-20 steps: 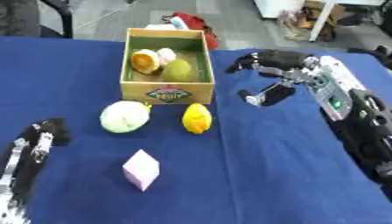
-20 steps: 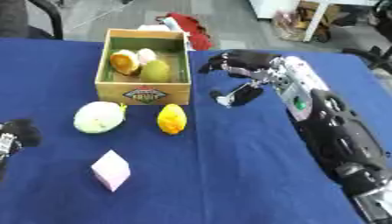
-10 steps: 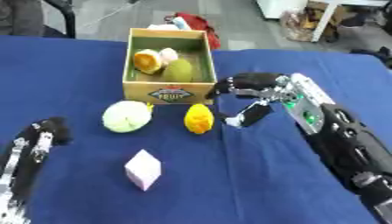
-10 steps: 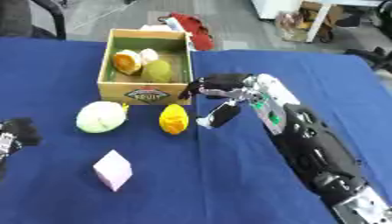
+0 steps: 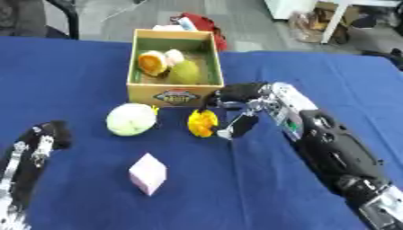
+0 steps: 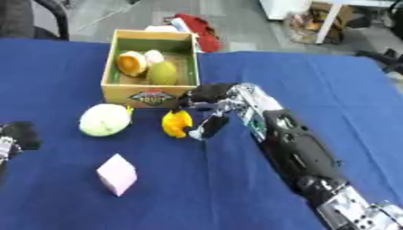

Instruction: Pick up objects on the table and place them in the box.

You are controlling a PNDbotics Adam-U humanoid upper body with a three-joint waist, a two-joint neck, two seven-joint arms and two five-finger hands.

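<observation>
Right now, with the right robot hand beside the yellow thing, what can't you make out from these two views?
- Contact: whether the right robot hand touches the yellow object; the fingers overlap its edge in both views.
- Left robot hand: blurred in the left eye view, cut by the edge in the right eye view, so its fingers are unclear.
- Box: the near wall hides the strip of floor just behind it.
- Pink block: underside hidden.

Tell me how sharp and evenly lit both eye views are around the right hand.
Left eye view: soft overall, right hand smeared beside the yellow object; lighting even, no glare. Right eye view: equally soft, box label readable, only faint shadows on the blue table.
</observation>
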